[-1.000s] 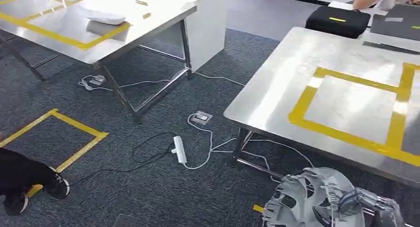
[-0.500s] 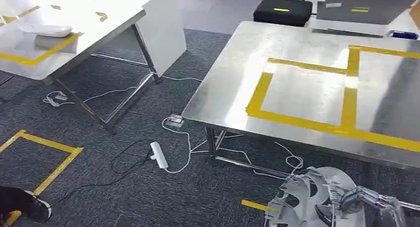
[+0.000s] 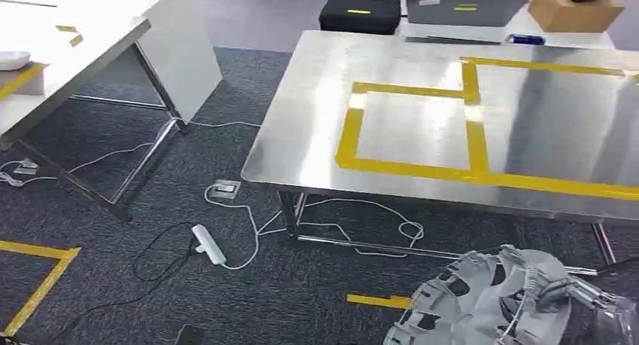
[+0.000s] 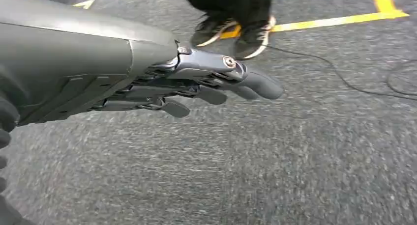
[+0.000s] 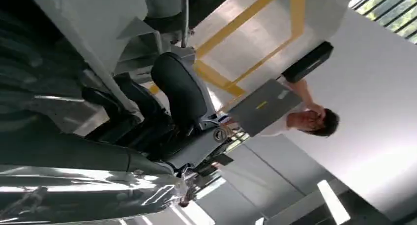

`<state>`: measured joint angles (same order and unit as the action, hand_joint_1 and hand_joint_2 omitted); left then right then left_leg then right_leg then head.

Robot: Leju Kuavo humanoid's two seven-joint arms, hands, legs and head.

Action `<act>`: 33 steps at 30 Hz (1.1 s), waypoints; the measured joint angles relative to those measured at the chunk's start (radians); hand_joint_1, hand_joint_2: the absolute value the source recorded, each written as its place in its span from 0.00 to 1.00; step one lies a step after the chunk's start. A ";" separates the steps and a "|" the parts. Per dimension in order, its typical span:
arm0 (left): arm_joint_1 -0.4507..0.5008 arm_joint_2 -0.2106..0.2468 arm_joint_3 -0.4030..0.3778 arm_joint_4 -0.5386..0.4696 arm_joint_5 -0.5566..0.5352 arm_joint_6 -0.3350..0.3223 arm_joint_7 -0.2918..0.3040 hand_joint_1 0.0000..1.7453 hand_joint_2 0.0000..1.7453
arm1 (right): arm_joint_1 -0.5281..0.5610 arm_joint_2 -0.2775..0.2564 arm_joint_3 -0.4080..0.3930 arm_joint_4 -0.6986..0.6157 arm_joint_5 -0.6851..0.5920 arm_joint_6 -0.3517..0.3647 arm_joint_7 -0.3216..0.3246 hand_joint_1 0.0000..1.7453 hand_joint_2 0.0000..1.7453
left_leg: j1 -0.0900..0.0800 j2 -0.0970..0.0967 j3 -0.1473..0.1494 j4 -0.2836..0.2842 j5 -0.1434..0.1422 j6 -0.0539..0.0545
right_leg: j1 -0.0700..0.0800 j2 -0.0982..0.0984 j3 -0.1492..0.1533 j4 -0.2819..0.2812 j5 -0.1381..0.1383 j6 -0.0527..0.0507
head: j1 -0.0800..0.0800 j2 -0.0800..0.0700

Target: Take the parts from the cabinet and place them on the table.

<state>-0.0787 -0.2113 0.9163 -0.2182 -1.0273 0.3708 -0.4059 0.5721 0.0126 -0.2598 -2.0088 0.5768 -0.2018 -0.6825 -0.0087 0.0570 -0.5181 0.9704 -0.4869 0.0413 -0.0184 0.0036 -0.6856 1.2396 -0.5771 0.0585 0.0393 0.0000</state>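
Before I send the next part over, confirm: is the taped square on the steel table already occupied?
No: in the head view the yellow taped square on the steel table holds nothing, and the grey part sits in the right hand.

Your left hand [image 4: 196, 87] shows a smooth grey cover, dark fingers and one silver screw at the thumb base.

**Surroundings: floor, cables and far-side clutter**

Grey carpet [image 3: 226, 285] carries yellow floor tape [image 3: 34, 285] at the left. A white power strip [image 3: 207, 245] lies near a floor socket [image 3: 224, 188], with white cables [image 3: 354, 228] trailing between them. A black case [image 3: 359, 14], a cardboard box [image 3: 576, 10] and a grey case [image 3: 471, 2] sit beyond the steel surface. A person's black shoes [image 4: 231, 31] stand on the carpet beside yellow tape.
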 joint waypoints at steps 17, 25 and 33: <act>-0.008 -0.004 0.000 0.000 -0.022 -0.008 -0.001 0.00 1.00 | -0.056 0.008 -0.023 0.064 0.061 0.047 0.003 1.00 1.00 | -0.009 -0.067 -0.072 0.181 -0.043 -0.007 | 0.017 0.076 0.129 -0.235 0.091 -0.054 | -0.005 0.000; -0.020 -0.003 -0.001 0.000 -0.024 -0.009 -0.001 0.00 1.00 | -0.071 0.007 -0.006 0.084 0.066 0.049 0.001 1.00 1.00 | -0.010 -0.083 0.004 -0.023 0.023 0.021 | 0.018 0.059 0.078 -0.206 0.078 -0.024 | -0.005 0.000; -0.015 -0.006 0.000 0.000 -0.029 -0.011 0.000 0.00 1.00 | -0.082 0.006 0.003 0.100 0.067 0.050 0.000 1.00 1.00 | -0.006 0.025 0.002 0.003 0.002 -0.005 | -0.013 -0.052 0.106 -0.204 0.101 0.022 | 0.001 0.000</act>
<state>-0.0940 -0.2171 0.9159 -0.2182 -1.0563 0.3593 -0.4055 0.4903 0.0191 -0.2571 -1.9089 0.6443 -0.1522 -0.6821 -0.0143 0.0822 -0.5165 0.9735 -0.4851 0.0367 -0.0313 -0.0482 -0.5799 1.0355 -0.4764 0.0809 0.0401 0.0000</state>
